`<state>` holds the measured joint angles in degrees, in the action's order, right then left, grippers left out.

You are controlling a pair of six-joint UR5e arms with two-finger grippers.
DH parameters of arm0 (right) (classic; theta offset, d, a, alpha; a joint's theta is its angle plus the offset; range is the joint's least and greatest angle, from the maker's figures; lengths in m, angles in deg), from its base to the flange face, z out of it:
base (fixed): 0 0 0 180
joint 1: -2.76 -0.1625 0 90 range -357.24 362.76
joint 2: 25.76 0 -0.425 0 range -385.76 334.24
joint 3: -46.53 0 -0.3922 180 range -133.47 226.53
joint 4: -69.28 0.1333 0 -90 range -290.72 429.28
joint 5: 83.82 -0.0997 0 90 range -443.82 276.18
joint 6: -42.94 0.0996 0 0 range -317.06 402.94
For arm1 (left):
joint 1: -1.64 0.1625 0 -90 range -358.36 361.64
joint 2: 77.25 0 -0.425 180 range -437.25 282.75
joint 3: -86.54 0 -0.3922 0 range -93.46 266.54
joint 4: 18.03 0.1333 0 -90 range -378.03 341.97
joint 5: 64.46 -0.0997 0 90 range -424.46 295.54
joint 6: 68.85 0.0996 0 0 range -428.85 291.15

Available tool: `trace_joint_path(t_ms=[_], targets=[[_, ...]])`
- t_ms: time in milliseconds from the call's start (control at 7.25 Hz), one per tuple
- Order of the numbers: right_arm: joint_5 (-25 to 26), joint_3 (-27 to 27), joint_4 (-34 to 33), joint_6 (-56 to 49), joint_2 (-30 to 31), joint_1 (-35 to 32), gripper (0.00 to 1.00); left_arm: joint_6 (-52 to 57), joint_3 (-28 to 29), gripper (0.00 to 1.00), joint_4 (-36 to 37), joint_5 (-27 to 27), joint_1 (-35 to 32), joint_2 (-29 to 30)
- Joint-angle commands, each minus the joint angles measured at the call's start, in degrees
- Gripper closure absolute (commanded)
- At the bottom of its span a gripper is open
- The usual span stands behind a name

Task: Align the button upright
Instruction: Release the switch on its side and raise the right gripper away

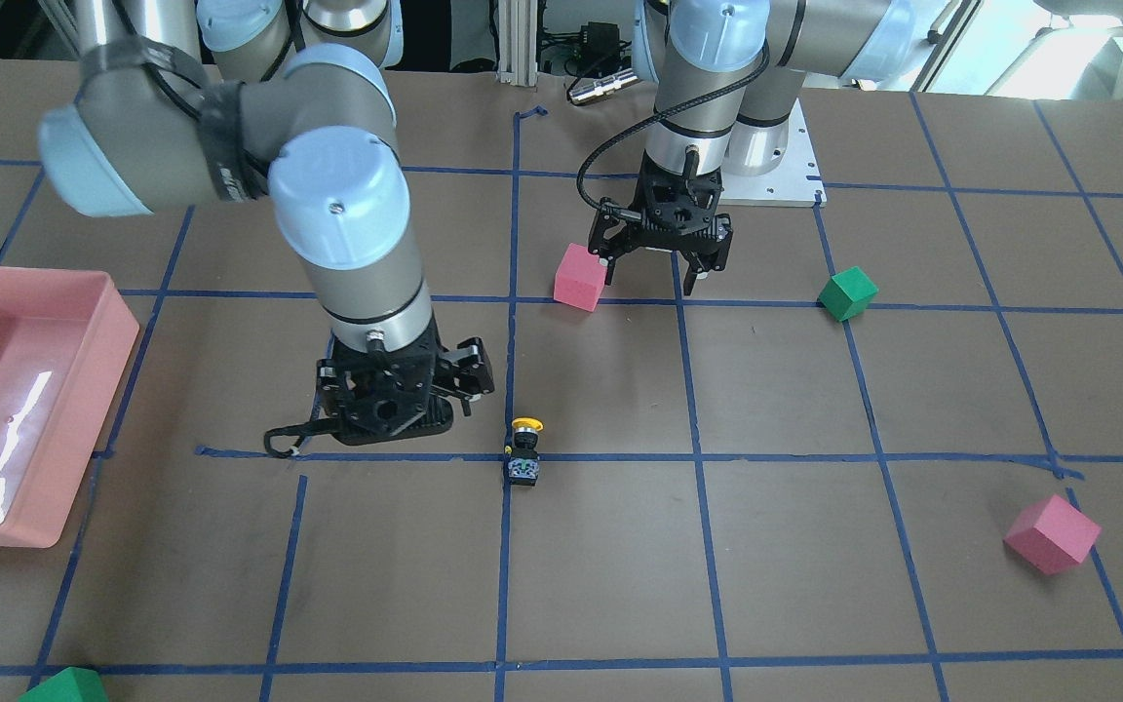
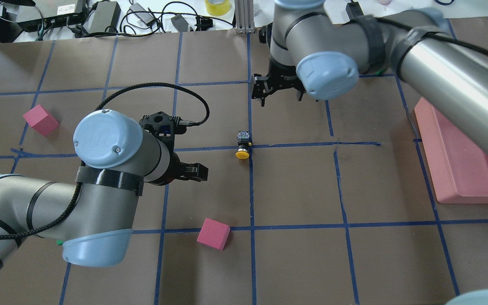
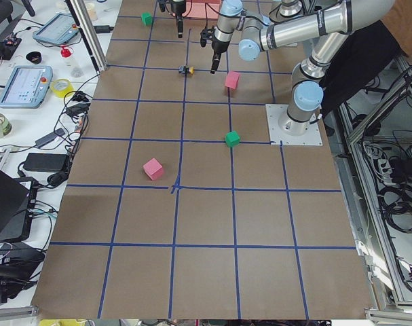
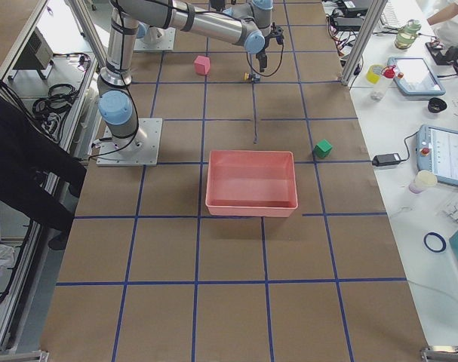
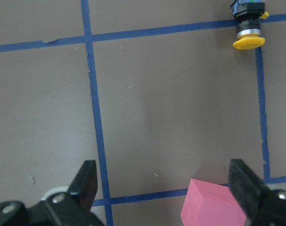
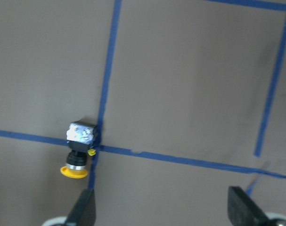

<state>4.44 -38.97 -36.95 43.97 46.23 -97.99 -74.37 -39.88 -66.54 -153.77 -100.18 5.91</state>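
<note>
The button [image 1: 524, 452] lies on its side at a crossing of blue tape lines, yellow cap toward the robot, whitish base away. It also shows in the overhead view [image 2: 242, 146], the left wrist view [image 5: 248, 29] and the right wrist view [image 6: 78, 150]. My left gripper [image 1: 654, 273] is open and empty, above the table next to a pink cube [image 1: 580, 277], well apart from the button. Its fingers [image 5: 87, 181] stand wide apart. My right gripper [image 1: 401, 414] is open and empty, beside the button and not touching it. Its fingers [image 6: 86, 208] are spread.
A pink tray [image 1: 118, 336] stands at the robot's right end of the table. A green cube [image 1: 847, 292] and a second pink cube [image 1: 1052, 533] lie on the robot's left side. Another green cube [image 1: 64, 687] is at the far edge. Blue tape lines grid the brown table.
</note>
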Motion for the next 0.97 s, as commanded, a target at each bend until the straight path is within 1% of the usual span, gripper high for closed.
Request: trace_joint_path(t_ms=[0, 138, 276, 414, 552, 828], targets=[[1.5, 2.1, 9.9, -13.4, 7.2, 12.1, 0.00, -6.1, -1.6, 0.00, 8.3, 0.3, -2.8, 3.1], [-2.6, 1.5, 16.8, -13.6, 10.9, 16.1, 0.00, -6.6, -1.5, 0.00, 10.9, 0.4, -4.0, 5.2], [-4.3, 1.2, 17.0, -14.1, 11.2, 19.6, 0.00, -6.7, -1.2, 0.00, 12.3, 0.4, -4.4, 7.1], [-4.2, 1.8, 17.0, -15.0, 12.0, 19.9, 0.00, -6.7, -1.2, 0.01, 16.0, 0.4, -4.7, 9.6], [-3.5, 1.9, 17.3, -15.6, 12.4, 19.8, 0.00, -6.6, -1.2, 0.01, 21.2, 0.5, -5.5, 12.3], [-3.4, 1.9, 17.5, -15.6, 13.0, 19.8, 0.00, -6.1, -0.9, 0.01, 27.0, 0.5, -6.0, 16.5]])
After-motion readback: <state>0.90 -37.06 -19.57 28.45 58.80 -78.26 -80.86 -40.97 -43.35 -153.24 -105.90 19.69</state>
